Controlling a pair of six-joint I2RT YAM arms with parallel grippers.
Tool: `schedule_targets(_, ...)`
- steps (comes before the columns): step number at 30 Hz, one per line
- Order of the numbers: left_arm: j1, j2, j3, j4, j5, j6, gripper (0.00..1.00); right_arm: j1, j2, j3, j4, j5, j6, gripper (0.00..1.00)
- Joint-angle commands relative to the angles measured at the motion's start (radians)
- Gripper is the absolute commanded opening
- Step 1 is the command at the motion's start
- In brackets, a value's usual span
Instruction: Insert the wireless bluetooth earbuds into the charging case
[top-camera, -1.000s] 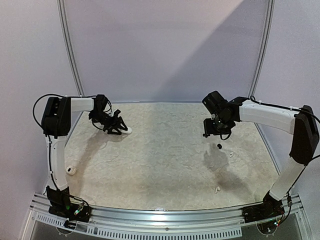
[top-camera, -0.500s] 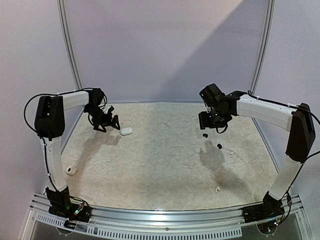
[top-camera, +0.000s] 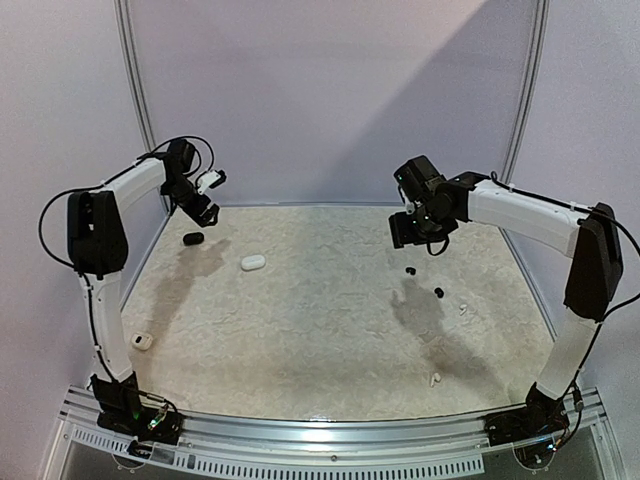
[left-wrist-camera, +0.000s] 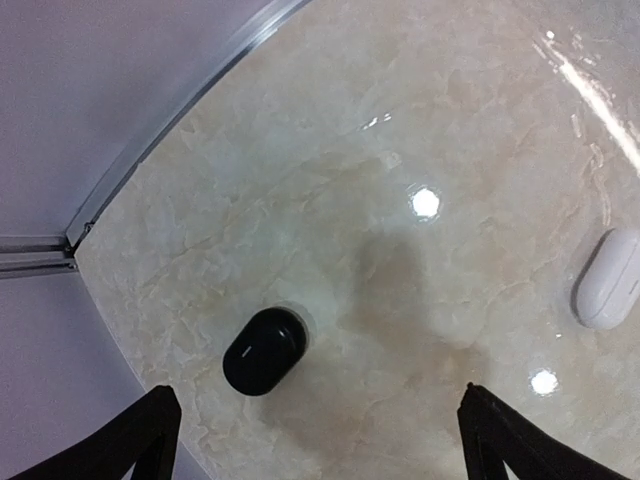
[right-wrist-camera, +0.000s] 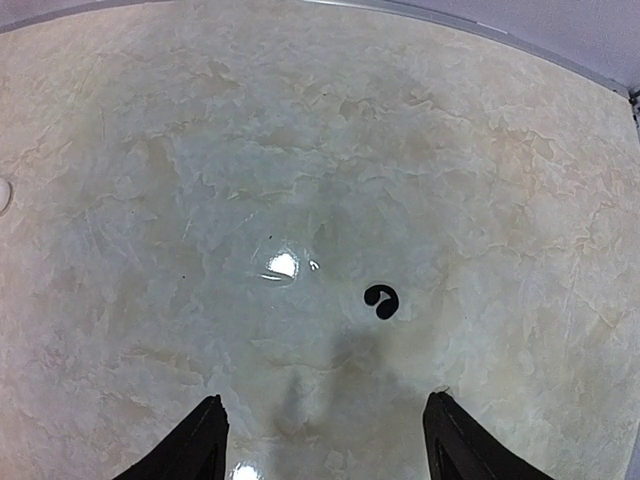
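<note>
A closed black case (left-wrist-camera: 263, 350) lies on the table below my left gripper (left-wrist-camera: 320, 445), which is open, empty and raised well above it. In the top view the black case (top-camera: 193, 238) sits near the table's far left, under the left gripper (top-camera: 203, 212). A closed white case (top-camera: 252, 262) lies to its right and also shows in the left wrist view (left-wrist-camera: 608, 278). My right gripper (right-wrist-camera: 325, 440) is open and empty, high above a black earbud (right-wrist-camera: 381, 300). Two black earbuds (top-camera: 407, 270) (top-camera: 438, 292) and two white earbuds (top-camera: 463, 308) (top-camera: 435, 379) lie on the right half.
Another small white case (top-camera: 142, 341) lies near the left arm's column. A metal rail (left-wrist-camera: 170, 130) and the wall bound the table's far left. A white shape (right-wrist-camera: 3, 192) shows at the left edge of the right wrist view.
My left gripper rose and swung back left, away from the white case; the black case now shows on the table beneath it. My right gripper rose, and a second black earbud now shows below it.
</note>
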Motion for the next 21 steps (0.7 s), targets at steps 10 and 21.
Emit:
schedule_targets(10, 0.127, 0.337, 0.445, -0.315, 0.17, 0.379, 0.99, 0.056, 0.02, 0.028, -0.047, 0.016, -0.048, 0.71)
schedule_targets(21, 0.168, 0.45, 0.534, -0.352, 0.249, 0.399, 0.92, 0.073, 0.06, 0.099, -0.104, 0.035, -0.078, 0.71)
